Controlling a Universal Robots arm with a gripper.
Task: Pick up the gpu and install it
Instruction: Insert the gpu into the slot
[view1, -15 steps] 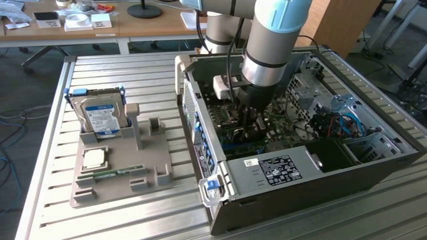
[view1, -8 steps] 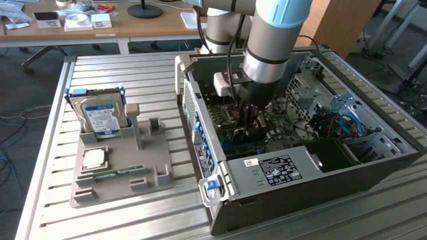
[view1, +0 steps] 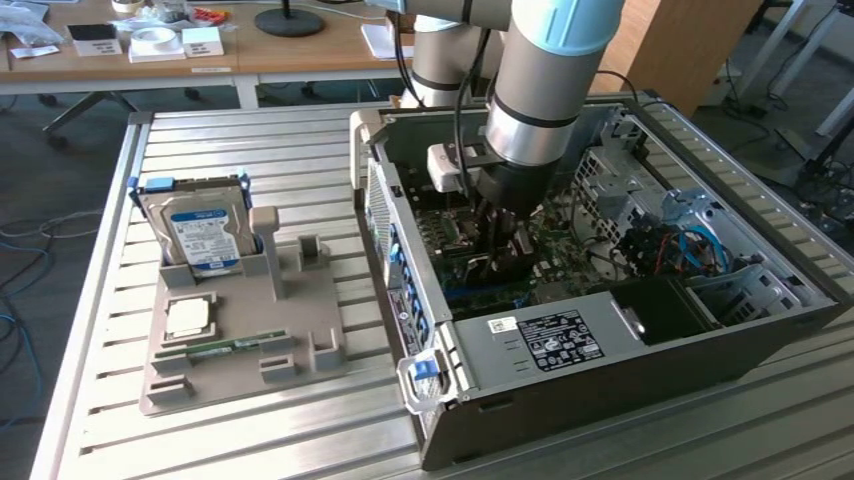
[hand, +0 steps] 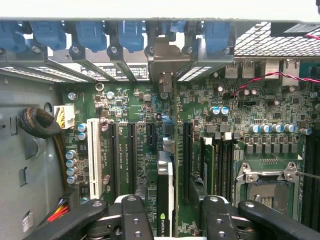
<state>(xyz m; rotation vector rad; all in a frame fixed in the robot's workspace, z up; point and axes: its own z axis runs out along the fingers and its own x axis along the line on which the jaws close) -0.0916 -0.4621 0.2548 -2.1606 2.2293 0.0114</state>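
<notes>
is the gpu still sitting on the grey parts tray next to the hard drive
No, the gpu stands on edge between the gripper fingers, over the motherboard inside the case.

On the exterior view's left you see a grey parts holder (view1: 310, 345) resting on the slatted metal table (view1: 227, 140). It carries a silver hard drive (view1: 200, 232) with a blue-white label — upright at the far end — a square processor chip (view1: 188, 318) lying flat, and a slim green RAM stick (view1: 220, 348) nearer you. To the exterior view's right stands the open computer case (view1: 747, 330); inside, the green motherboard (hand: 250, 112) shows a white expansion slot (hand: 93, 156), an empty processor socket (hand: 266, 190) and blue slot latches (hand: 90, 34).
</notes>
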